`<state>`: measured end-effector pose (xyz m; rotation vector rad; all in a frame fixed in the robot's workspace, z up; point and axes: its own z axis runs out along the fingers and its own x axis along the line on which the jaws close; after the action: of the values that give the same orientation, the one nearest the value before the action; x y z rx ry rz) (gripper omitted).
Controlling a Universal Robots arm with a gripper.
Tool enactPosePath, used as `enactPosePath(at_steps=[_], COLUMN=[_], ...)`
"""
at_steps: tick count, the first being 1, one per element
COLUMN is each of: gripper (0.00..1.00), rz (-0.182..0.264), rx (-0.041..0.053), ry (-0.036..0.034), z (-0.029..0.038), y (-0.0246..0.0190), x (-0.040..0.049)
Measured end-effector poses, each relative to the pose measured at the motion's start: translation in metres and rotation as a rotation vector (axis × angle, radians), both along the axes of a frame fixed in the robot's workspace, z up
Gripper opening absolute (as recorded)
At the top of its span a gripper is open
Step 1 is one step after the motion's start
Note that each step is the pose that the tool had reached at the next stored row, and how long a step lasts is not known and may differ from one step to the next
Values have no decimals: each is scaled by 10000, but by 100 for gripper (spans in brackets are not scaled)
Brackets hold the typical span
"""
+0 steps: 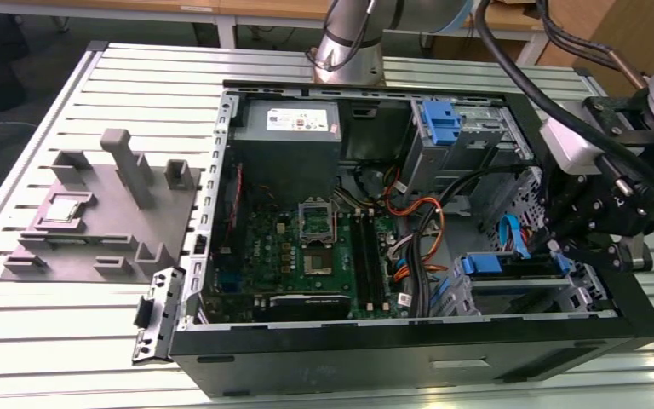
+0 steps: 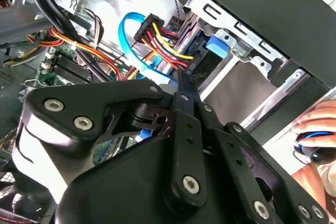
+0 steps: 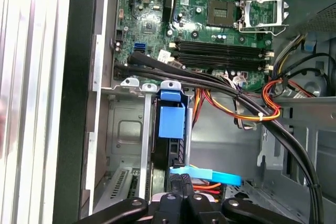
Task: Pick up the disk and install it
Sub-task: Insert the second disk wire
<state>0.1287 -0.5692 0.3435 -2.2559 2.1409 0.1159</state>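
Pincer (image 1: 586, 247) hovers over drive bay inside open computer case (image 1: 418, 345), black linkage in both wrist views; fingers together; cannot tell if holding anything. Disk (image 3: 170, 129) with blue bracket sits upright in bay slot just beyond pincer, apparently seated. Blue cable (image 3: 205, 174) lies between pincer and disk. Install judged nearly done.

I note a slatted aluminium bench (image 1: 100, 81), wooden desks (image 1: 248, 8) beyond its far edge, dark floor (image 1: 9, 128) alongside.
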Motion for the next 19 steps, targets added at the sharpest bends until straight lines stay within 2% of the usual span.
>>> enactPosePath(at_steps=[3,8,11,12,14,15,19], gripper=[10,10,10,10,10,10,10], rz=[-5,-11,-12,-11,-16,-35,-162], rx=[-1,0,4,1,2,2,0], ry=[1,0,-5,-36,-162,-191,-222], z=[21,97,98,100,99,99,99], y=[0,0,0,1,0,-1,0], x=[0,1,0,-4,-18,-20,-24])
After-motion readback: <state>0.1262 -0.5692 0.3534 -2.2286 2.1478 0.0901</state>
